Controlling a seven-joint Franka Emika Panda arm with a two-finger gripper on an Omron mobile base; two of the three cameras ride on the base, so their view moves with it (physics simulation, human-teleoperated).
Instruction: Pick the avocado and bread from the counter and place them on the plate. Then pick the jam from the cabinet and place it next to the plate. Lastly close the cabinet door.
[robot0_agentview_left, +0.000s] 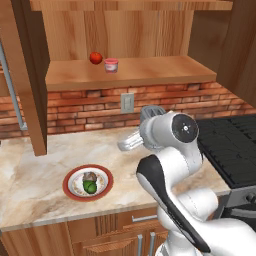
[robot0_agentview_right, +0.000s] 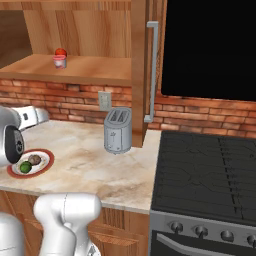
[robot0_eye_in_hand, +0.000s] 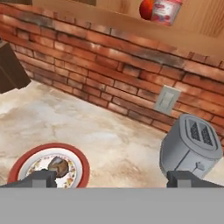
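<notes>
The tan marbled counter (robot0_agentview_left: 35, 175) runs under a red brick wall (robot0_agentview_left: 90, 107) with a pale outlet (robot0_agentview_left: 127, 102). On it sits the red-rimmed plate (robot0_agentview_left: 70, 186), with the avocado (robot0_agentview_left: 90, 187) and bread (robot0_agentview_left: 90, 176) touching at its centre. A silver toaster (robot0_agentview_right: 117, 130) stands near the black stove (robot0_agentview_right: 205, 170). Up in the open cabinet (robot0_agentview_left: 135, 72), the jam (robot0_agentview_left: 111, 65) is just beside a red fruit (robot0_agentview_left: 95, 58). The claw (robot0_eye_in_hand: 111, 179) hangs with its fingers spread wide, gripping nothing.

toaster (robot0_agentview_right: 118, 130): upright, near brick wall | red fruit (robot0_agentview_left: 95, 57): on shelf | stove (robot0_agentview_right: 210, 170): right side | outlet (robot0_agentview_left: 127, 103): on wall
</notes>
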